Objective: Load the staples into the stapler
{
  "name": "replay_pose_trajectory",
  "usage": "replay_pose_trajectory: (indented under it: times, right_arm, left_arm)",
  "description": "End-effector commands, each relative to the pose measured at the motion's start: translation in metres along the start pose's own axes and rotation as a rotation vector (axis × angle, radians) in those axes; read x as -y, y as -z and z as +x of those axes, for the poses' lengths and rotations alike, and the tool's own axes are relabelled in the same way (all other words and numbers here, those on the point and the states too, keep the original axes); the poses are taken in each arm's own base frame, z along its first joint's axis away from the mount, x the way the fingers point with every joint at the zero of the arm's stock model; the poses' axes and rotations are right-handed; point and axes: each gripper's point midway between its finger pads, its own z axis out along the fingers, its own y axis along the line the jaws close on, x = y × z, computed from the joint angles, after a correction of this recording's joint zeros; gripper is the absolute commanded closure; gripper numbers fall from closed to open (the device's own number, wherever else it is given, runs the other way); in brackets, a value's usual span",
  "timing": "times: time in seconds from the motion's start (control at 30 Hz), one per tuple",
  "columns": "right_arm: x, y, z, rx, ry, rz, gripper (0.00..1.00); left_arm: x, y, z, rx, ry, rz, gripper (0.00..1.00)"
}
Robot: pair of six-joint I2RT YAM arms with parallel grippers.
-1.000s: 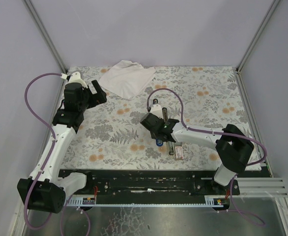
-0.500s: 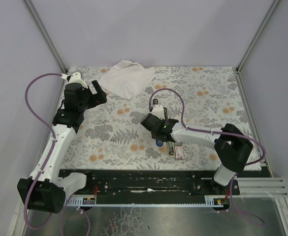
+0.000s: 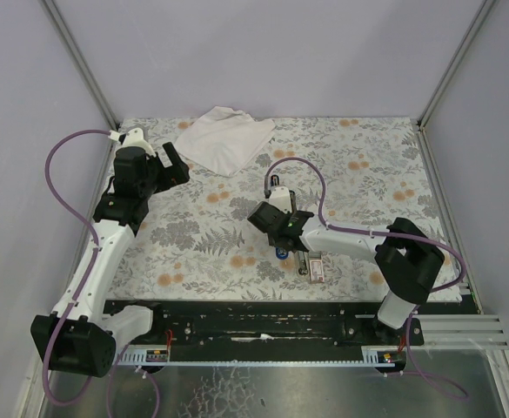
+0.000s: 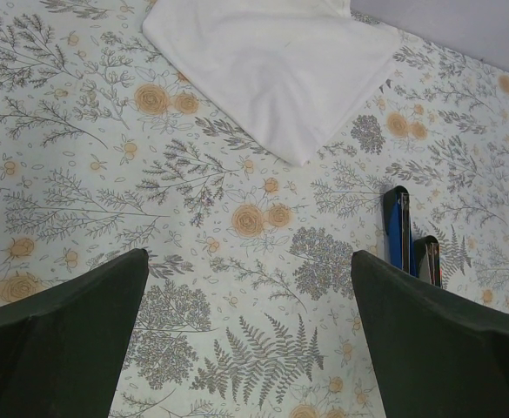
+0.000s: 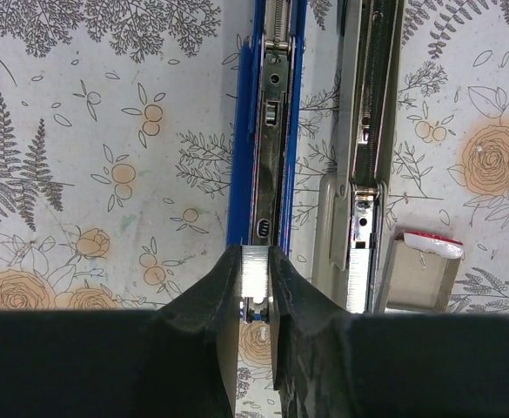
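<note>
- Left gripper (image 4: 252,335), far left above the floral-printed tablecloth (image 3: 193,235); its two dark fingers (image 4: 63,340) stand spread wide with nothing between them
- Crumpled white cloth (image 3: 228,138) at the far edge of the tablecloth, just beyond the left gripper in the top view
- Long blue metal stapler (image 5: 270,131), swung open and lying flat near the middle of the table; its bare metal channel faces up
- Right gripper (image 5: 256,261) low over the near end of the blue stapler; its black fingers (image 5: 222,292) are pinched on a short silvery staple strip (image 5: 256,274), in line with that channel; whether the strip touches it I cannot tell
- Pale grey stapler (image 5: 378,104), also open, lying just beside and parallel to the blue stapler on its right
- Small flat cardboard staple box (image 5: 421,277) with a pink-red and white label, touching the grey stapler's near right side; lying flat on the tablecloth
</note>
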Motion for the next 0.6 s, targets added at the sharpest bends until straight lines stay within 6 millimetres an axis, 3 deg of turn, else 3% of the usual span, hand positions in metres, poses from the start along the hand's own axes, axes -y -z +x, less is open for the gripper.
replay_pose_trajectory:
  times: [0.0,0.57]
  right_arm:
    - [0.0129,-0.0037,-0.0015,0.014,-0.023,0.053,0.83]
    - [0.0107,-0.0098,0.0032,-0.004,-0.021,0.048,0.83]
  left_arm:
    - [0.003,-0.003,-0.0096,0.041,-0.004,0.022,0.0]
    - [0.0035,-0.0043,-0.009,0.037,-0.004,0.024,0.0]
